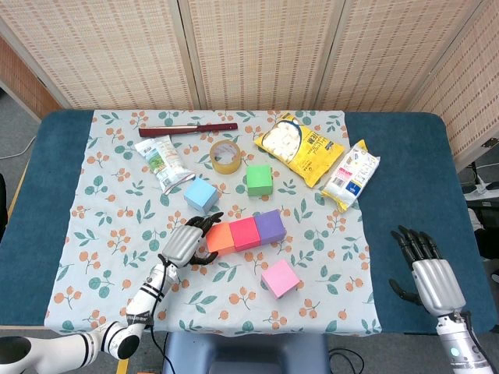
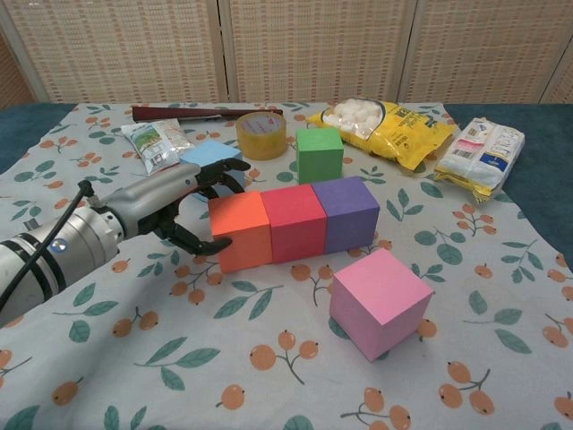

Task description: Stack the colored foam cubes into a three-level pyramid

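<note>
Left hand [image 2: 183, 204]: fingers spread, curved around the orange cube's [image 2: 242, 231] left end, holding nothing. Orange, red cube [image 2: 293, 221] and purple cube [image 2: 349, 213]: touching in one row. Pink cube [image 2: 379, 301]: apart, nearer. Green cube [image 2: 320, 153], blue cube [image 1: 201, 195]: behind. Right hand [image 1: 427, 266]: open, empty, above the table.

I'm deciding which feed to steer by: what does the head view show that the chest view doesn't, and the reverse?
Only the head view shows the right hand, open over the blue table beyond the cloth's right edge, plus the table's full outline.

Only the chest view shows the side faces of the orange cube, red cube and purple cube, flush in a row.

Both show the left hand at the orange cube's left end, the pink cube, green cube, light blue cube and tape roll.
</note>
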`<state>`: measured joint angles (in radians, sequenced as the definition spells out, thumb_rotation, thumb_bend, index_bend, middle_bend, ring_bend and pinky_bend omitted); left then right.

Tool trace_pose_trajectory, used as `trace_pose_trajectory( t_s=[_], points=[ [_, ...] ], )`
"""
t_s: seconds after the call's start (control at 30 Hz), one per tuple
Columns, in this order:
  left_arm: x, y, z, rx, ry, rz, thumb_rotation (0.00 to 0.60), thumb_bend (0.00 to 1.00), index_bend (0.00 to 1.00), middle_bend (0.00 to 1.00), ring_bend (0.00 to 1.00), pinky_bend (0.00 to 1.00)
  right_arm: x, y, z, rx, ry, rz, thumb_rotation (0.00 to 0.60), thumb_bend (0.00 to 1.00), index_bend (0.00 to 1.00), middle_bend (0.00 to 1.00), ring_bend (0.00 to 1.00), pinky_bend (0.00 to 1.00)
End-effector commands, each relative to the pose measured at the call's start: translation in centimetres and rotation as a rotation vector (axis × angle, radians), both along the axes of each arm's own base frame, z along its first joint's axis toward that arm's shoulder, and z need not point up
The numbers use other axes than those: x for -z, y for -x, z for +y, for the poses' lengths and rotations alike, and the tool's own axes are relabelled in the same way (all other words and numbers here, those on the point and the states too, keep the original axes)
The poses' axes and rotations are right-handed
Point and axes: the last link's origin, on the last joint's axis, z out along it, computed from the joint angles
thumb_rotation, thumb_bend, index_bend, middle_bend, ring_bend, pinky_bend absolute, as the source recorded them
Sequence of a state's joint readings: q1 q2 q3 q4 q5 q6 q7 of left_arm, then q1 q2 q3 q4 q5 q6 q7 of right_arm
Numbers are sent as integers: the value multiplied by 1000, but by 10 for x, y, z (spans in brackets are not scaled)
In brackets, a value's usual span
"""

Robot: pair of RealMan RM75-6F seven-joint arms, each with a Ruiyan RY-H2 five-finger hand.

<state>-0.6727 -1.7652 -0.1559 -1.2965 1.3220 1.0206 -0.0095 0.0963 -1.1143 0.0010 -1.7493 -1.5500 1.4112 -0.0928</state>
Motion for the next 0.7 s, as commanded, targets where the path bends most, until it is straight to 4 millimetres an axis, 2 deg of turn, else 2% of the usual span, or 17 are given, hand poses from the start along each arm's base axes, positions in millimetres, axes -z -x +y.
trace_pose_trajectory(
  t_s=[0.03, 0.43, 0.7],
  points=[
    [-1, 1, 0, -3, -5, -3, 600, 397, 0, 186, 535, 173, 0, 0, 0, 0, 0, 0, 600, 180, 0, 0, 0, 0],
    [2, -1, -4, 0, 11, -4, 600, 395, 0, 184, 508, 148, 0, 0, 0, -2, 0, -3, 600, 180, 0, 0, 0, 0],
    [6, -3, -4, -2, -1, 4, 600, 398, 0, 176, 382, 141, -1, 0, 0, -2, 0, -3, 600, 179, 0, 0, 0, 0]
  ],
)
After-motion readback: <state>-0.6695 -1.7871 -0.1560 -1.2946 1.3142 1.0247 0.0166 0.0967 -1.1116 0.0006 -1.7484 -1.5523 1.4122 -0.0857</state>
